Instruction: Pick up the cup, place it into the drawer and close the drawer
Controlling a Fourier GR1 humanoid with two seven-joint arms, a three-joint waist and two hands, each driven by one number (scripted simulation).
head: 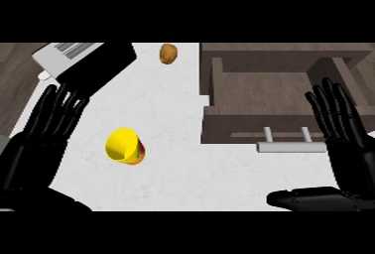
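Currently pre-grasp: cup (123,145) upright on counter (183,173). Left hand (29,154) beside cup, right hand (348,149) well right of cup; fingers (58,111) all straight, empty. Drawer (256,101) right of cup, open. Next: grasp cup.

So the white, faintly marbled counter (183,173) in front of me has four things on it. Left of the middle is a yellow cup with a reddish outside (123,146), standing upright so its open mouth shows. At the far edge sits a small brown potato-looking lump (168,53), well apart from the cup. The far left corner has a grey and black boxy appliance (81,57). On the right stands a dark wooden drawer box (249,130), pulled open, with its pale metal bar handle (290,146) facing my side.
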